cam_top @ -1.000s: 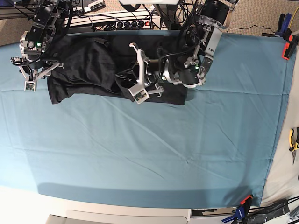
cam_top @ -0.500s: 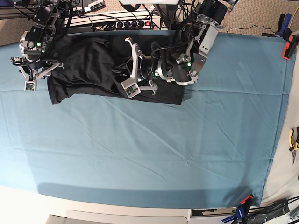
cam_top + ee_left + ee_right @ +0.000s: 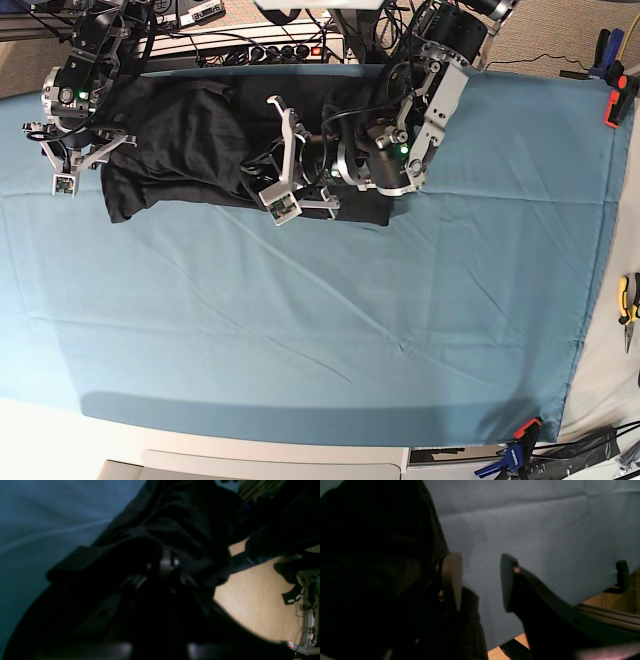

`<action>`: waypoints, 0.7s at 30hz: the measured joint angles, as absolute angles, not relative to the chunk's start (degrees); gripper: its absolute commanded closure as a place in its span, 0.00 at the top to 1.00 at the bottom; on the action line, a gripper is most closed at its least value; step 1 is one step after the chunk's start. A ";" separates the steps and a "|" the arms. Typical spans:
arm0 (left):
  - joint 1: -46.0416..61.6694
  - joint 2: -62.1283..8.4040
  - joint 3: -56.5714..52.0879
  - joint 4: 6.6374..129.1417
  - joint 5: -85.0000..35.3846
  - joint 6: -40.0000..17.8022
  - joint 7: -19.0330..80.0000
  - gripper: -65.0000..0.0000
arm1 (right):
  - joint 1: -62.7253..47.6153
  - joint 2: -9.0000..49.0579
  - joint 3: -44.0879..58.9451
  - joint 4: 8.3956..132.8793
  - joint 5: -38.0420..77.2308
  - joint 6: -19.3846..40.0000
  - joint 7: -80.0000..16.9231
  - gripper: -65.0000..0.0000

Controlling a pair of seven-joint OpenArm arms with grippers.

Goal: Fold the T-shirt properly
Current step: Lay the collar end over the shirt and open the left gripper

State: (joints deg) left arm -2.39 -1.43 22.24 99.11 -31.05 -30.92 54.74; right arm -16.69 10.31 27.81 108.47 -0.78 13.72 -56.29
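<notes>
The black T-shirt (image 3: 180,140) lies bunched along the far edge of the teal cloth (image 3: 320,330). My left gripper (image 3: 258,165) reaches leftward over the middle of the shirt. In the left wrist view its fingers (image 3: 166,563) are pressed together, and dark folds of the T-shirt (image 3: 180,517) gather at them. My right gripper (image 3: 78,158) hangs at the shirt's left end. In the right wrist view this right gripper (image 3: 480,582) stands open over bare cloth, and its left finger (image 3: 452,580) is right beside the T-shirt (image 3: 370,555). No print shows.
A power strip and cables (image 3: 290,50) run behind the table's far edge. Clamps (image 3: 615,100) hold the cloth at the far right corner, and another clamp (image 3: 520,435) holds it at the near right. Pliers (image 3: 628,300) lie at the right edge.
My left arm has barely moved. The right arm has stayed still.
</notes>
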 measured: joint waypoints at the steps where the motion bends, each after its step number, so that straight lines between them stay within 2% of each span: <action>1: -2.42 -1.43 22.24 99.11 -31.05 -30.92 54.74 0.00 | -16.69 10.31 27.81 108.47 -0.78 13.72 -56.29 0.39; 4: -2.39 -1.41 22.24 99.11 -31.05 -31.09 54.74 0.00 | -16.69 10.31 27.81 108.47 -0.78 13.72 -56.29 0.39; 5: -2.39 -1.41 22.24 99.11 -31.05 -31.09 54.74 0.05 | -16.69 10.31 27.81 108.47 -0.78 13.72 -56.29 0.39; 8: -2.09 -1.23 22.22 99.09 -30.87 -31.70 54.63 0.38 | -16.69 10.31 27.81 108.47 -0.78 13.72 -56.29 0.39; 9: -1.87 -0.93 22.24 99.00 -30.87 -31.70 54.52 0.43 | -16.69 10.31 27.81 108.47 -0.78 13.69 -56.31 0.39; 18: -1.96 1.17 22.39 97.91 -30.81 -30.85 54.33 0.44 | -16.69 10.31 27.81 108.47 -0.78 13.72 -56.29 0.39; 19: -2.24 1.15 22.39 97.89 -29.76 -30.85 54.35 0.42 | -16.69 10.31 27.81 108.47 -0.80 13.72 -56.29 0.39; 21: -3.64 1.02 22.39 97.84 -28.03 -30.85 54.57 0.29 | -16.69 10.31 27.81 108.47 -0.80 13.72 -56.31 0.39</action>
